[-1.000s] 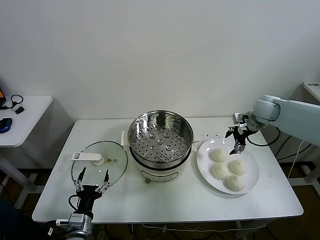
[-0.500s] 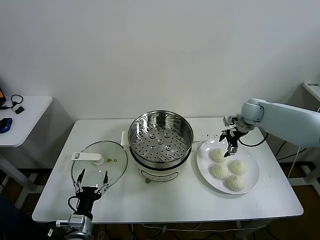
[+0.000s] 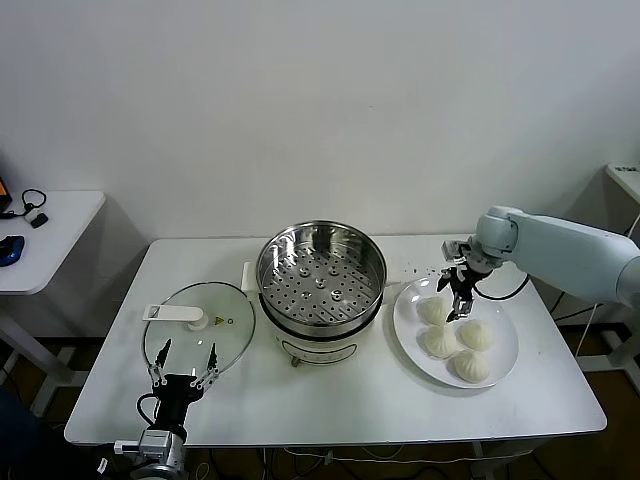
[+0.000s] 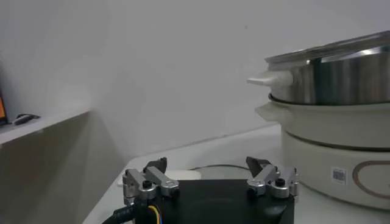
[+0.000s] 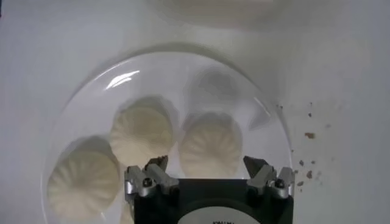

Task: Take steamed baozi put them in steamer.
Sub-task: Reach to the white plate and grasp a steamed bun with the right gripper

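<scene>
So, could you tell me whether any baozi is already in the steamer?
No, the steamer's perforated tray is bare in the head view, and all four baozi sit on the white plate.

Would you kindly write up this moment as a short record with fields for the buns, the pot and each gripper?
Buns: four cream-white pleated baozi on the flat white plate
Pot: round shiny steel steamer, perforated tray holds no buns
Lid: round glass lid on the table, on the steamer's left
Right gripper: open, above the bun nearest the steamer
Left gripper: open, idle at the table's near edge by the lid
</scene>
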You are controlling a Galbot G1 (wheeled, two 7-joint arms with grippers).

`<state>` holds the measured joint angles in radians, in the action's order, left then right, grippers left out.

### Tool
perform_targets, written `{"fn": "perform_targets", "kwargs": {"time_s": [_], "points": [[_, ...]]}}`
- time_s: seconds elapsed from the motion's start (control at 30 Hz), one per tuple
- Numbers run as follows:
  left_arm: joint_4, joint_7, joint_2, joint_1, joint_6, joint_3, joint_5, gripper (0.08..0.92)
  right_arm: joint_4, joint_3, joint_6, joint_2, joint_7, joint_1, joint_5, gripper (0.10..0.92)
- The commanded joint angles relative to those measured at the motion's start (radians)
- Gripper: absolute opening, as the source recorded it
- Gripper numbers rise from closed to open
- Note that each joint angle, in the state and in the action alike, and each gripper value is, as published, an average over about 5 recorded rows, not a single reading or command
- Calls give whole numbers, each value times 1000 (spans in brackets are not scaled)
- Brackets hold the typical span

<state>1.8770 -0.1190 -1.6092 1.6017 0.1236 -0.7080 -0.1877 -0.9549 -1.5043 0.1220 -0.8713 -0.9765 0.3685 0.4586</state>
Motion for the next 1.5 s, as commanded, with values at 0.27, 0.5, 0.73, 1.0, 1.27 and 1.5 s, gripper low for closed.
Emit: {"fn": "perform_targets", "kwargs": {"time_s": [0.27,0.5,0.73,1.0,1.27,1.5], "points": [[-2,0,-37,0,3,-1,-1,823,28,22,-5,-14,2,-31,-10,823],[-5,0,-36,-2,6,-6,1,823,56,32,-13,-25,8,-40,-25,823],[-7,-1,-35,-3,7,-8,3,823,68,37,-12,-38,9,-54,-25,823],[-10,0,-35,-5,7,-14,5,823,83,41,-12,-56,7,-62,-31,823],[-14,0,-36,-8,9,-17,6,823,88,37,-13,-57,4,-65,-35,807],[-17,0,-35,-10,10,-20,7,823,89,39,-14,-56,3,-73,-38,789]]}}
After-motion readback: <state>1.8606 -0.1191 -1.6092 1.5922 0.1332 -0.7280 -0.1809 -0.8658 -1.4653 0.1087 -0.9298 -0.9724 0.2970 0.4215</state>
